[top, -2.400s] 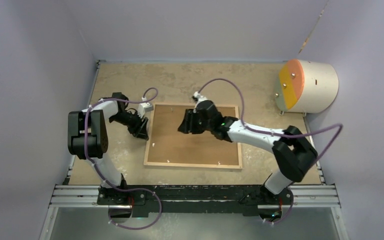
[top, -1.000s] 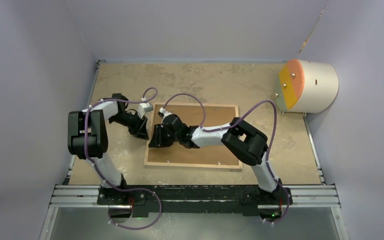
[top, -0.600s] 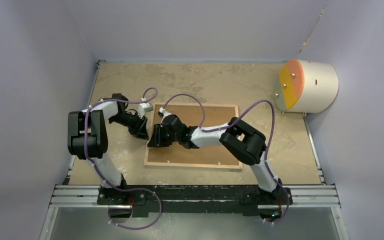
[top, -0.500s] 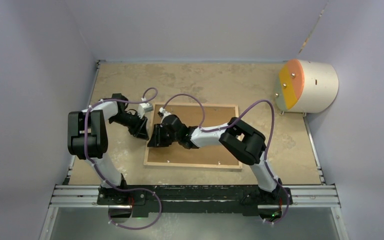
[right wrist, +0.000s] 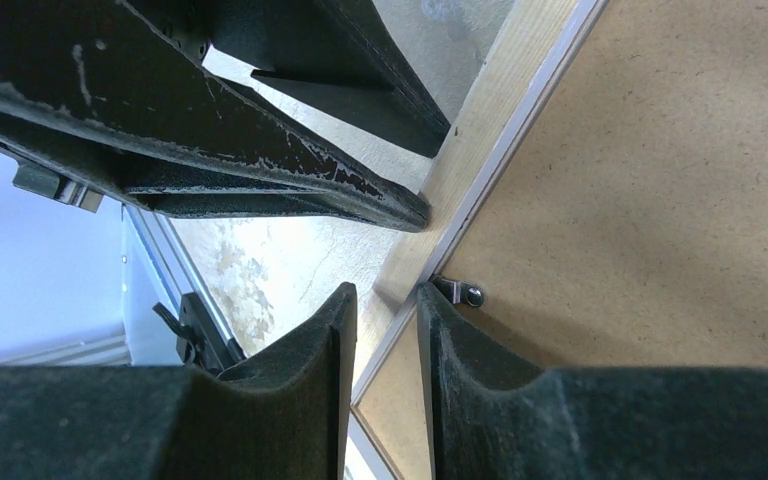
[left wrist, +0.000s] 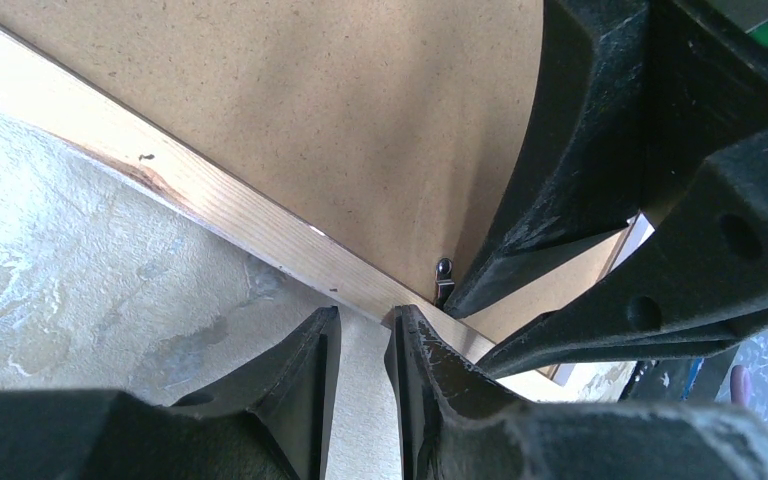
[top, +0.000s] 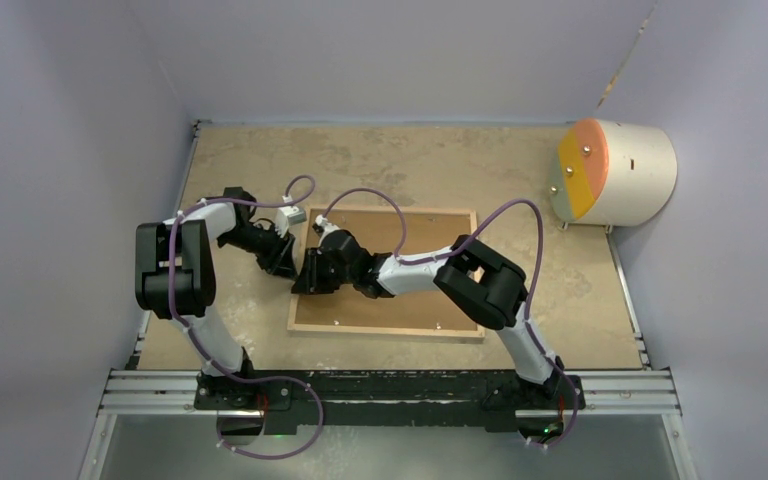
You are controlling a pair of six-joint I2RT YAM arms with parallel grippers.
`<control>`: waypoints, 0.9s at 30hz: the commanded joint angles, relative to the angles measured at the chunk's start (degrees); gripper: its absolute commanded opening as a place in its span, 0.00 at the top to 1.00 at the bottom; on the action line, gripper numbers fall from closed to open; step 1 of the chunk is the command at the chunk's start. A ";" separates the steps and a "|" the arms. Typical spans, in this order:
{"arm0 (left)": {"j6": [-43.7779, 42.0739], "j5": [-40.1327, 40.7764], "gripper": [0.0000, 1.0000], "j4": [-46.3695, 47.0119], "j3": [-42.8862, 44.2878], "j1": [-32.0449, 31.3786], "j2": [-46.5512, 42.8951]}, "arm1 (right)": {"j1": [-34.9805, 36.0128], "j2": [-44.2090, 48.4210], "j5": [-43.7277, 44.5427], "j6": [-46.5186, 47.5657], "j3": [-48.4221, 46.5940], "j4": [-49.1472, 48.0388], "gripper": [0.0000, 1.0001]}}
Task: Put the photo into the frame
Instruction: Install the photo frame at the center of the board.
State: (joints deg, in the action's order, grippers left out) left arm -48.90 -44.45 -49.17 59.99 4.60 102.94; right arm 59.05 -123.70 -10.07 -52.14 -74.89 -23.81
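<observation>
Jaws: left gripper (left wrist: 365, 318) narrow, against outer side of frame (left wrist: 240, 225) rim; right gripper (right wrist: 385, 295) nearly closed astride rim, grip unclear.

We stand in a robot lab cell — plain pale walls (top: 60, 150) box in a worn table (top: 410, 160) with a metal rail (top: 390, 392).

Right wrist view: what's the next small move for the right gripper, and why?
Probably nudge the right gripper onto the small metal clip and swing it off the backing board. It sits just beside that clip at the frame rim, the board is in place, and the left gripper sits at the same rim.
</observation>
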 commanded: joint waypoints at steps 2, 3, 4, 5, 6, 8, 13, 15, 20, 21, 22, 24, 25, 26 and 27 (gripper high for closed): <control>-2.86 1.12 0.72 1.09 -1.54 -0.01 0.57 | 0.10 -1.90 3.65 0.70 -0.98 2.28 0.69; -2.93 1.12 0.72 1.09 -1.50 -0.03 0.54 | -0.06 -1.82 3.23 0.90 -0.92 1.96 0.69; -2.95 1.12 0.72 0.96 -1.46 -0.03 0.53 | -0.16 -1.47 2.62 1.04 -0.87 1.75 0.69; -3.06 1.26 0.72 1.00 -1.44 -0.03 0.52 | -0.24 -0.82 1.52 1.49 -0.76 1.31 0.69; -3.10 1.36 0.72 0.96 -1.45 -0.03 0.51 | -0.25 0.20 0.48 2.32 -0.45 0.68 0.69; -3.34 1.50 0.72 0.85 -1.45 0.01 0.49 | -0.18 2.53 -1.50 3.73 0.22 0.46 0.67; -3.39 1.82 0.72 0.75 -1.29 0.05 0.45 | -0.25 6.11 -4.23 2.86 4.05 0.46 0.62; -3.30 1.74 0.72 0.83 -1.15 0.06 0.50 | -0.24 6.59 -4.01 3.01 5.60 0.50 0.62; -2.87 1.47 0.72 0.66 -0.92 0.06 0.74 | -0.24 5.33 -4.10 2.78 6.38 0.13 0.62; -2.92 1.51 0.72 0.60 -0.97 0.06 0.64 | -0.20 4.85 -3.75 2.76 6.08 0.16 0.62; -2.95 1.53 0.72 0.64 -1.07 0.06 0.53 | -0.24 4.42 -3.61 2.79 5.70 0.22 0.62; -2.95 1.63 0.72 0.73 -1.26 0.06 0.42 | -0.25 3.46 -2.30 3.14 4.80 0.57 0.62; -2.87 1.64 0.72 0.78 -1.27 0.06 0.37 | -0.25 3.01 -1.90 3.18 4.38 0.65 0.62; -2.82 1.60 0.72 0.62 -1.20 0.06 0.42 | -0.25 2.46 -1.75 3.18 3.98 0.83 0.62; -2.78 1.52 0.72 0.63 -1.19 0.06 0.44 | -0.21 1.79 -1.42 3.21 3.51 0.95 0.63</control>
State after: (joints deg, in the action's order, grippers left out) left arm -49.06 -44.53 -49.28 59.99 4.64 102.96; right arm 58.85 -119.68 -13.19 -50.24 -69.43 -24.03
